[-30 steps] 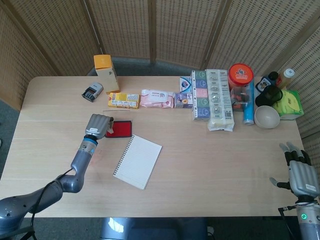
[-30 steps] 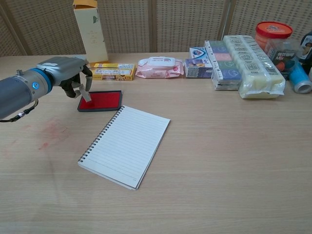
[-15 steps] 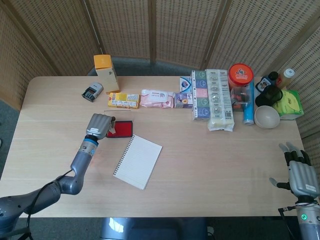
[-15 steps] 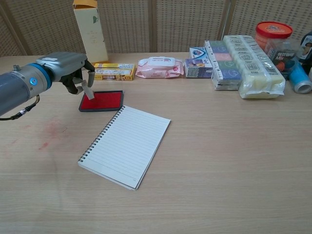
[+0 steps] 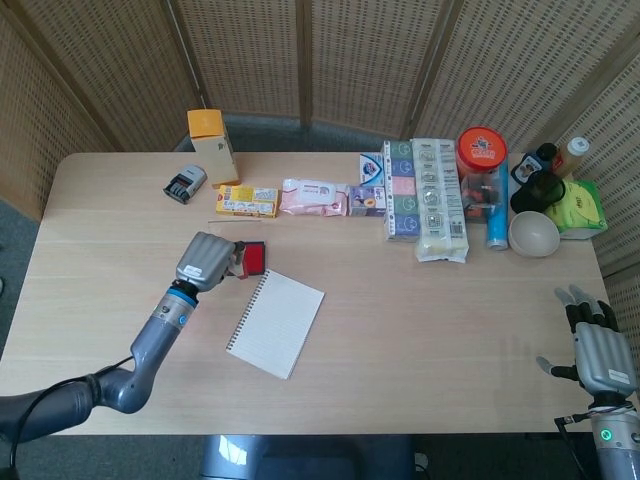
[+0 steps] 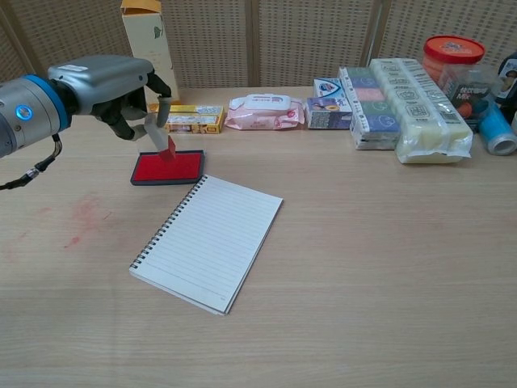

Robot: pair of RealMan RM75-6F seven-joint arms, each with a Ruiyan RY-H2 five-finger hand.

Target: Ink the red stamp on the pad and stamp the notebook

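Red ink shows on the tip of the stamp [image 6: 161,137] that my left hand [image 6: 109,83] pinches between its fingers, and the stamp hangs tilted in the air just above the ink pad [image 6: 167,167], not touching it. The notebook [image 6: 208,240] lies open on the table [image 6: 388,267] just beside the pad, its spiral edge nearest to it and its lined page bare, so the stamping itself is not yet done. My worry is the tilt: if I bring the stamp down on the page at this angle, I judge only one edge of its face would meet the paper and the mark would come out partial or smeared. The grip looks slim too, a pinch high on a thin handle, so pressing down could make the stamp twist or slip out, and an inked face dropped on the wood would leave a stain. From the head view my hand covers part of the pad, so I cannot check the stamp's face there. The notebook is loose and light, and a sideways push could slide it. My right hand [image 5: 603,352] rests well apart at the near table edge, fingers apart, holding nothing.
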